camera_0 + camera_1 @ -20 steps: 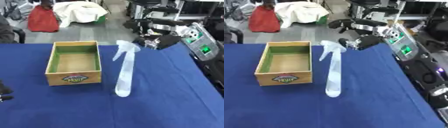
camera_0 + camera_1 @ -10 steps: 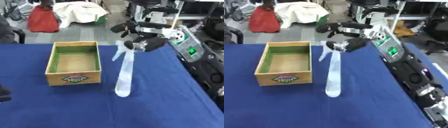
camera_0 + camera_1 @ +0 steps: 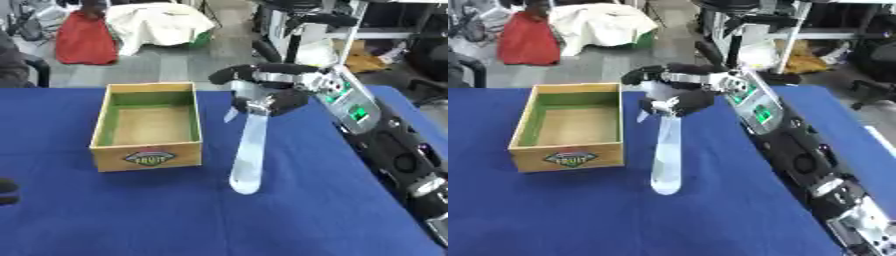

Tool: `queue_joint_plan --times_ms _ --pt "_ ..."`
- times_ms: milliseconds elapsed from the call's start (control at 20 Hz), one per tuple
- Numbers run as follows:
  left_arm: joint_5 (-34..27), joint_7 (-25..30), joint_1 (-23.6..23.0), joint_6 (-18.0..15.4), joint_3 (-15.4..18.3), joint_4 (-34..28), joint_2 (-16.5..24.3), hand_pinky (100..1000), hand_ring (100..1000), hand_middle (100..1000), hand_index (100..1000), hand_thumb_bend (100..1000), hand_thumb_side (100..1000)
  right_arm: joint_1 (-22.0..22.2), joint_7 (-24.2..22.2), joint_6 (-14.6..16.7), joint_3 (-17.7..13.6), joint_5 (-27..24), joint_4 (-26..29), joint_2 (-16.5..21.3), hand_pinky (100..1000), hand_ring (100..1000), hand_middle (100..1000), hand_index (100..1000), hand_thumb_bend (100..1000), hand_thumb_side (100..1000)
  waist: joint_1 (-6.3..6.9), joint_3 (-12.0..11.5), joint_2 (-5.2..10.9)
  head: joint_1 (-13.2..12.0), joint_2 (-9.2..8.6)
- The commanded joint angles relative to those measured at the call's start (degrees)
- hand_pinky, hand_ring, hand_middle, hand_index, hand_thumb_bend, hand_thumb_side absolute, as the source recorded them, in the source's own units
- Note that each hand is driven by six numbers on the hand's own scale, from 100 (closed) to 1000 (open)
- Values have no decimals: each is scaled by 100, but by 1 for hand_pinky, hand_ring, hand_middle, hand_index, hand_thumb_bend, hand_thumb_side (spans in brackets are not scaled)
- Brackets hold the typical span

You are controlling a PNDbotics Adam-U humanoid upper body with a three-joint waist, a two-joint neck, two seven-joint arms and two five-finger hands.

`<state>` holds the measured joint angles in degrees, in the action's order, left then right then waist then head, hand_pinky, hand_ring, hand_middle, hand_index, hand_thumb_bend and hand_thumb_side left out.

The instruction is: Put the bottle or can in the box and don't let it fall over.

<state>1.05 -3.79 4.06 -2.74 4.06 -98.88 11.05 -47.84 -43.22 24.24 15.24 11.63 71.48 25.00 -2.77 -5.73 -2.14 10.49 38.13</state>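
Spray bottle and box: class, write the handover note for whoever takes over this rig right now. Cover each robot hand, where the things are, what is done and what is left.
Right robot hand: at the head of the spray bottle, fingers still open around its top.
Left robot hand: only a dark bit shows at the lower left edge; fingers can't be made out.
Spray bottle: stands on the blue table, base down, just right of the box.
Box: wooden, open top, nothing inside.
Done: the bottle's top is reached.
Left: lift it, set it upright in the box, release without tipping it.
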Motion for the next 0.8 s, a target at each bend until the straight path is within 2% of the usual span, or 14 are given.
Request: queue_joint_plan --times_ms 50,300,400,450,550,600,650,700,800 --pt "-6 14 67 -5 -5 -79 52 612 647 566 837 498 724 -81 -794 862 -80 97 -47 62 825 1000 1000 1000 100 719 21 -9 30 31 -77" --pt "-6 12 69 -4 0 -79 51 612 647 566 837 499 724 -66 -866 933 -43 160 -70 48 775 1000 1000 1000 100 560 20 -15 22 50 -97" --pt "-7 10 70 -4 2 -79 52 612 647 566 837 499 724 -60 -873 956 -30 182 -79 46 753 1000 1000 1000 100 555 20 -18 22 53 -103" --pt "-8 9 69 -4 3 -79 52 613 647 566 837 499 724 -56 -874 965 -26 190 -85 45 725 1000 1000 1000 100 492 19 -18 22 53 -105" --pt "-9 9 67 -3 4 -79 53 613 647 566 837 498 724 -49 -875 991 -17 216 -93 48 710 1000 1000 991 100 443 17 -19 23 56 -111" --pt "-10 9 69 -3 4 -79 53 613 647 566 837 498 724 -44 -875 1007 -13 232 -94 51 658 1000 1000 942 100 297 16 -19 23 57 -113" --pt "-10 10 70 -3 5 -79 53 613 647 566 837 498 724 -39 -875 1024 -7 252 -96 54 641 1000 1000 925 100 245 15 -20 24 58 -116" --pt "-11 10 72 -4 6 -80 53 613 647 566 837 498 724 -34 -875 1041 -3 271 -96 57 604 968 965 878 100 198 14 -21 24 60 -119" --pt "-12 7 74 -4 10 -81 55 613 648 565 837 498 724 -26 -875 1077 -2 305 -96 63 561 924 908 810 100 199 13 -20 24 62 -123"
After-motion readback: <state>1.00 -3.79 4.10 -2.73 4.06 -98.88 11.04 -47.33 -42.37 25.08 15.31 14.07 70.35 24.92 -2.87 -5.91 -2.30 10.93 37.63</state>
